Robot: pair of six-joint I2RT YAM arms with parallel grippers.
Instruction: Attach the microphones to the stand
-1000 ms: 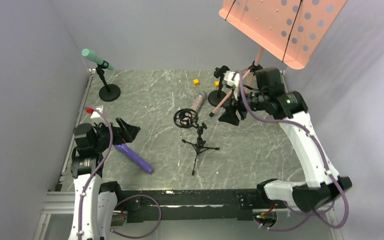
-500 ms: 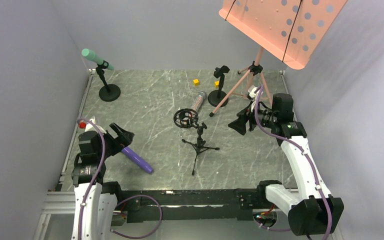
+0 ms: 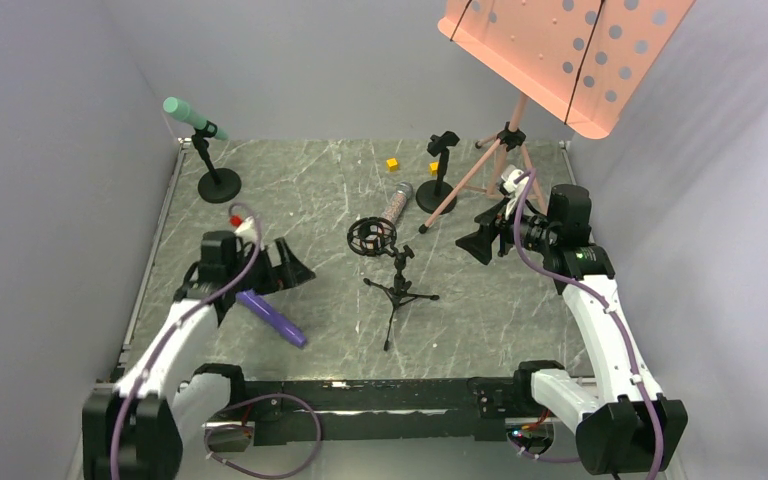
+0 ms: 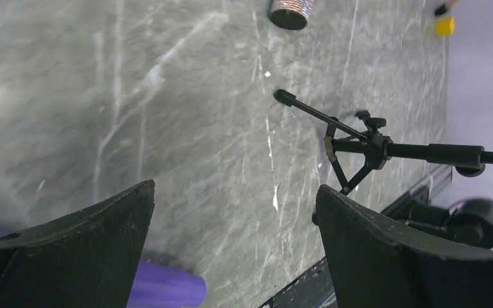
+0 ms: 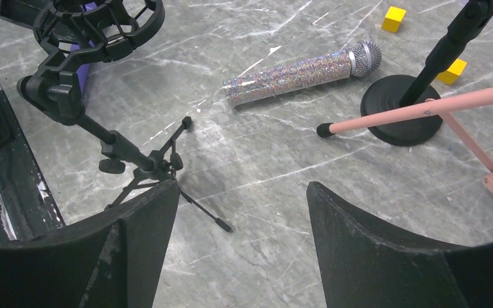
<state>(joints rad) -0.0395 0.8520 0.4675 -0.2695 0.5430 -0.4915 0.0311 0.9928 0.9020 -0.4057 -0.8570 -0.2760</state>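
The teal microphone [image 3: 188, 115] sits clipped in a round-based black stand [image 3: 219, 185] at the back left. The purple microphone [image 3: 273, 317] lies on the table just in front of my left gripper [image 3: 293, 272], which is open and empty; its end shows in the left wrist view [image 4: 167, 288]. The glittery microphone [image 3: 395, 204] lies flat behind the tripod stand [image 3: 392, 272] with the round shock mount [image 3: 371, 236]; it shows in the right wrist view [image 5: 302, 68]. My right gripper [image 3: 481, 245] is open and empty, right of that microphone.
A second round-based black stand [image 3: 439, 172] with an empty clip stands at the back. A pink music stand [image 3: 560, 55] on a tripod [image 3: 495, 160] rises behind my right arm. Two small yellow cubes [image 3: 392, 164] lie near the back. Grey walls enclose the table.
My left gripper has swung right and forward to just behind the purple microphone. My right gripper pulled back from the stand area and now hovers lower, nearly still.
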